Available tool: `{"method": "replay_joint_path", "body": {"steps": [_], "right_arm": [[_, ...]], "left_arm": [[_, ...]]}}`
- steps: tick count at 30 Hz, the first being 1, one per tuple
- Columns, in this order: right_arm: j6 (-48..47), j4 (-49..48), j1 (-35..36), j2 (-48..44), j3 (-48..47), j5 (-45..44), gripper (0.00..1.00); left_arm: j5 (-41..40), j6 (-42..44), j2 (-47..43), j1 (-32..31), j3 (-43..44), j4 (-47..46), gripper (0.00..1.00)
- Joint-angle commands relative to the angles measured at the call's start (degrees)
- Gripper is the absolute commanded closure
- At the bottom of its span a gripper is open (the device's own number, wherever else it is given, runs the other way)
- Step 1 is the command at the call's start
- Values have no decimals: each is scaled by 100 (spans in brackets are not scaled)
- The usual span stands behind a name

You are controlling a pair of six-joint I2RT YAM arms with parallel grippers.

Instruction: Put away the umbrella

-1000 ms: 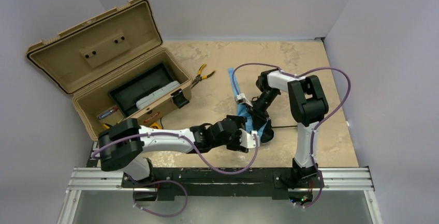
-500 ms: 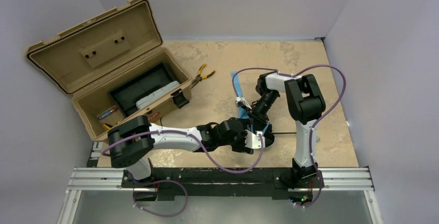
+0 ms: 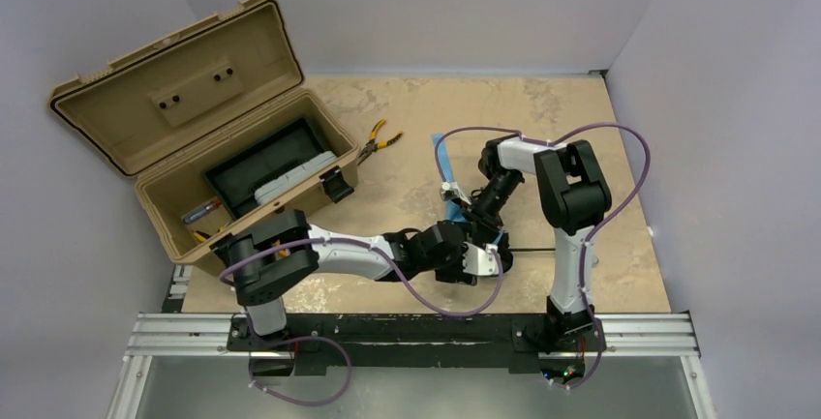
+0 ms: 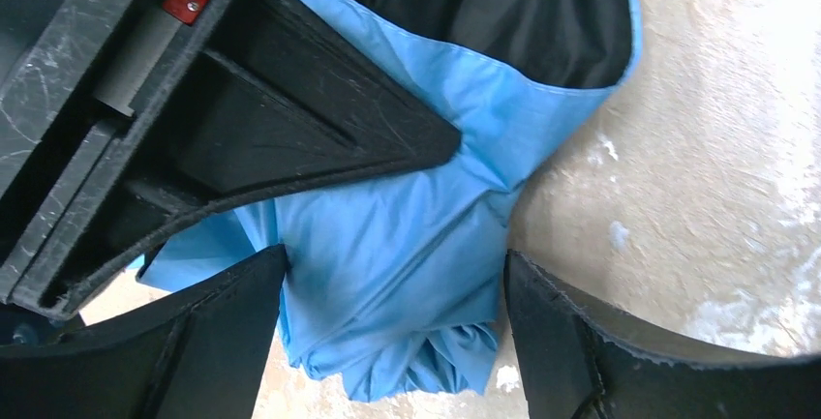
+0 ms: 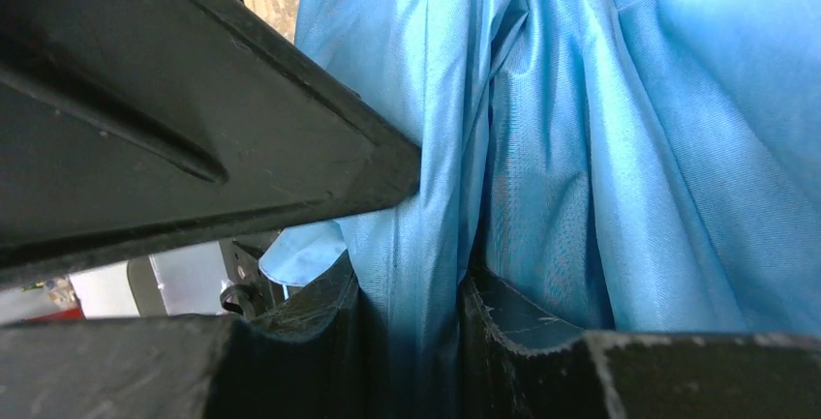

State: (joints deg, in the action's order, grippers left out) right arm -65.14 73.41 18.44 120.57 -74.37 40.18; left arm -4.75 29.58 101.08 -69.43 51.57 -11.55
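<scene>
Mid-frame overhead, the limp, slippery umbrella (image 4: 426, 187) is pinched by its fabric in the nearly closed right gripper (image 5: 409, 284). The bundle is straddled by the wide-spread left gripper (image 4: 395, 259). The stiff shaft (image 3: 531, 238) is judged a firmer hold.

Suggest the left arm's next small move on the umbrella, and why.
Probably close the left gripper on the umbrella. Its open jaws straddle the bunched blue cloth on the table, while the right gripper is pinched on a fold of it, so a second grip would likely secure the bundle before any lift.
</scene>
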Motion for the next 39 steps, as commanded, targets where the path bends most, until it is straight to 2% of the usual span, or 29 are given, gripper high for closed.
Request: {"method": "replay_joint_path", "body": {"steps": [1, 5, 8, 10, 12, 14, 15, 21, 31, 35, 39], "right_arm": [[-130, -1774, 72, 267, 278, -1298, 100], [-142, -1812, 72, 223, 312, -1250, 99], [-184, -1810, 72, 182, 305, -1123, 96], [-230, -1788, 72, 105, 274, -972, 88], [-338, -1746, 44, -73, 205, -785, 76], [-415, -1681, -3, -269, 99, -554, 65], [-443, -1642, -39, -373, 20, -429, 61], [-664, -1307, -363, -931, -520, 156, 44], [-1053, -986, -1080, -1507, -1051, 466, 38], [-1716, -889, -1161, -2034, -795, 761, 37], [-2923, -910, -1233, -2733, -281, 1239, 36]], "left_arm": [[-82, -91, 235, 102, 302, -90, 20], [-89, -287, 475, 147, 342, -32, 23], [15, -450, 601, 200, 361, 189, 34], [208, -611, 647, 274, 378, 413, 48], [520, -789, 649, 385, 377, 623, 69], [778, -964, 650, 511, 353, 778, 97], [857, -1060, 643, 570, 315, 807, 100], [1551, -1392, 659, 948, 131, 925, 100], [2225, -1371, 888, 1230, 527, 1658, 100], [2516, -1391, 1010, 1365, 735, 1916, 100], [2904, -1518, 1082, 1572, 926, 2188, 100]]}}
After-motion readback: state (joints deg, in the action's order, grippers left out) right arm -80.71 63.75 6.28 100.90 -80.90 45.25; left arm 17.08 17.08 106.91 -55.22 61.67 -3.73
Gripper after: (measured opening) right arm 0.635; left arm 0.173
